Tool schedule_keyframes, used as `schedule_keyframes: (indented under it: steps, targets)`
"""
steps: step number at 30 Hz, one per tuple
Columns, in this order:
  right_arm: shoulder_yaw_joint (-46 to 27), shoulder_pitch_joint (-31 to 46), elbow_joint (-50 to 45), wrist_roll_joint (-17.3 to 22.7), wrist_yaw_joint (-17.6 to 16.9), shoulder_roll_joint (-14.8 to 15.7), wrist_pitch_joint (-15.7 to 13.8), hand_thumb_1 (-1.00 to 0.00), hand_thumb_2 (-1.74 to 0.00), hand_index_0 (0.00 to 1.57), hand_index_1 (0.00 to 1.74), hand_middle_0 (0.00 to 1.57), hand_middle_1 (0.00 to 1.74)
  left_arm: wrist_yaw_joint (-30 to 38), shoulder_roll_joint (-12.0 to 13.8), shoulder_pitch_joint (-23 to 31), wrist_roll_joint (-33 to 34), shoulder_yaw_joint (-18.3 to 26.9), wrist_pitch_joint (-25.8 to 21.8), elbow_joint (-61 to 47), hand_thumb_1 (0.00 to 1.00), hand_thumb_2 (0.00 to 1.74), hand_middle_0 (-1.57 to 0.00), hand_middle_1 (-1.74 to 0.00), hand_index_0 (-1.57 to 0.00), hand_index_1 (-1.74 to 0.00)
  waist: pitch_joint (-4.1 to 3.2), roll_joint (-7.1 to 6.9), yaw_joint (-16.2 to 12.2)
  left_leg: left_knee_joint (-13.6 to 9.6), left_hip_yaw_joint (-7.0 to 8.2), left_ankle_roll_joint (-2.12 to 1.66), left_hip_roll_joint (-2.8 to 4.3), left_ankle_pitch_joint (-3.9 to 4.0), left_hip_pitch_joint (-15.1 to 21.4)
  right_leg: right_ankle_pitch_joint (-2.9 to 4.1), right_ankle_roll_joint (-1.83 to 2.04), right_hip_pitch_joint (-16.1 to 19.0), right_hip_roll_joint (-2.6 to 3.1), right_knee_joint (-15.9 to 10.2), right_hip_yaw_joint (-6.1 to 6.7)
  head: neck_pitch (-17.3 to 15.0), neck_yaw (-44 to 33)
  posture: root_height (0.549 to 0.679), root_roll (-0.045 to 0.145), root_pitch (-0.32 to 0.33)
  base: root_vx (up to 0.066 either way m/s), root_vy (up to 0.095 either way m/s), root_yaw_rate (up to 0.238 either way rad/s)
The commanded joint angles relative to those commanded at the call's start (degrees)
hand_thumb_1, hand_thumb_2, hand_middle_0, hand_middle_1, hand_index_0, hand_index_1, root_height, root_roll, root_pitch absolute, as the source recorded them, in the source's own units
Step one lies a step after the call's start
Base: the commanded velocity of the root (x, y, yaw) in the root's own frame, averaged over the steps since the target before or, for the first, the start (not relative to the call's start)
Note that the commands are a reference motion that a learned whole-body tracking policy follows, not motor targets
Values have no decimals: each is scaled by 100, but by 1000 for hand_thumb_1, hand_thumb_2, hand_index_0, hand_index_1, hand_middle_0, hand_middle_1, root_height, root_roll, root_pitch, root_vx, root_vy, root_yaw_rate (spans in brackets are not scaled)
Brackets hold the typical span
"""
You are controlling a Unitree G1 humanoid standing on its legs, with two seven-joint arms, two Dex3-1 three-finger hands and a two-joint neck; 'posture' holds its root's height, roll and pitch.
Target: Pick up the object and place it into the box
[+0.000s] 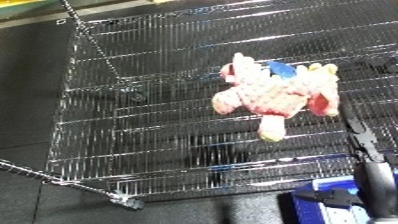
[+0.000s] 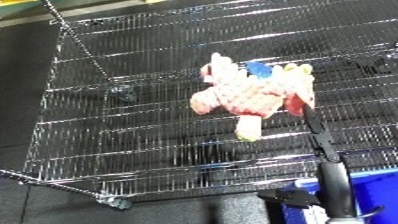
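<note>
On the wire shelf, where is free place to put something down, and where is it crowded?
The wire shelf is bare across its left half, from the left edge to the plush toy, and along the front strip below the toy. The far strip behind the toy also looks free. It is crowded at the right: the toy lies there, with the right hand reaching up beside it and the blue bin below.
</note>
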Motion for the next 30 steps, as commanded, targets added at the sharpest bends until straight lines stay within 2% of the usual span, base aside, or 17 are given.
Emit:
schedule_keyframes:
  steps: [1, 4, 8, 13, 16, 20, 22, 24, 26, 30]
  targets:
    - [88, -194, 51, 52, 15, -145, 16, 0, 0, 0, 0, 0, 0, -9, 28, 38, -42, -20, -17, -9, 1000, 1740, -1570, -1740, -1570, -1740, 0, -1, 23, -6, 4, -5, 1, 3, -10, 9, 1, -22, 0, 3, 3, 106, 168, 641, 57, -121, 20, 4, -18]
    - [392, -748, 290, 150, 53, -540, 83, 0, 0, 0, 0, 0, 0, -26, 123, 120, -155, -89, -66, -67, 1000, 1740, -1570, -1740, -1570, -1740, 0, 1, 91, 1, 20, -18, 11, 3, -50, 32, 2, -94, 7, 15, 12, 148, 438, 641, 56, -110, 7, 9, -59]
    - [855, -1504, 894, 254, 101, -959, 172, 0, 0, 0, 0, 0, 0, -14, 222, 229, -246, -218, -117, -140, 1000, 1740, -1570, -1740, -1570, -1740, 0, 15, 207, 154, 5, -23, 14, -40, -161, 21, -20, -193, 30, 87, 29, 140, 701, 640, 54, -100, -1, 0, -57]
    - [1437, -2605, 1918, 92, -8, -1464, 371, 0, 0, 0, 0, 0, 0, -34, 456, 410, -348, -488, -203, -247, 1000, 1740, -1570, -1740, -1570, -1740, 0, 90, 449, 324, -32, -39, -17, -68, -378, 14, -47, -404, 25, 206, 32, 519, 1564, 637, 50, -79, -9, -6, -15]
    - [1831, -3297, 2552, -99, -69, -1606, 390, 0, 0, 0, 0, 0, 0, -39, 547, 442, -443, -547, -270, -295, 1000, 1740, -1570, -1740, -1570, -1740, 0, 139, 512, 384, -48, -45, -36, -65, -548, 40, -53, -566, 19, 238, 38, 639, 1977, 636, 48, -59, -11, 3, -5]
    - [2363, -4139, 3348, -249, -81, -1665, 485, 0, 0, 0, 0, 0, 0, -38, 527, 490, -565, -543, -338, -333, 1000, 1740, -1570, -1740, -1570, -1740, 0, 213, 492, 429, -78, -61, -61, -47, -810, 68, -63, -790, -2, 250, 40, 791, 2277, 636, 46, -24, -3, 4, 40]
    - [2625, -4506, 3700, -287, -51, -1677, 518, 0, 0, 0, 0, 0, 0, -44, 529, 529, -612, -548, -367, -346, 1000, 1740, -1570, -1740, -1570, -1740, 0, 249, 482, 453, -94, -70, -73, -34, -946, 90, -70, -914, -3, 258, 36, 989, 2513, 635, 45, -7, -9, 5, 33]
    - [2828, -4787, 3965, -329, -23, -1703, 556, 0, 0, 0, 0, 0, 0, -49, 552, 570, -661, -544, -393, -363, 1000, 1740, -1570, -1740, -1570, -1740, 0, 279, 489, 475, -109, -76, -81, -25, -1074, 114, -76, -1033, 2, 264, 30, 1133, 2820, 634, 43, 10, -9, 4, 25]
    - [2989, -5015, 4176, -353, 1, -1727, 589, 0, 0, 0, 0, 0, 0, -58, 570, 600, -721, -525, -416, -391, 1000, 1740, -1570, -1740, -1570, -1740, 0, 307, 492, 496, -123, -79, -86, -20, -1197, 133, -80, -1142, 7, 270, 25, 1133, 3009, 634, 41, 25, -6, 5, 19]
    - [3230, -5342, 4541, -423, 88, -1756, 656, 0, 0, 0, 0, 0, 0, -70, 601, 686, -813, -524, -432, -421, 1000, 1740, -1570, -1740, -1570, -1740, 0, 351, 499, 557, -157, -86, -91, -21, -1428, 139, -94, -1339, 10, 319, 14, 1344, 3545, 632, 39, 50, 1, 5, 30]
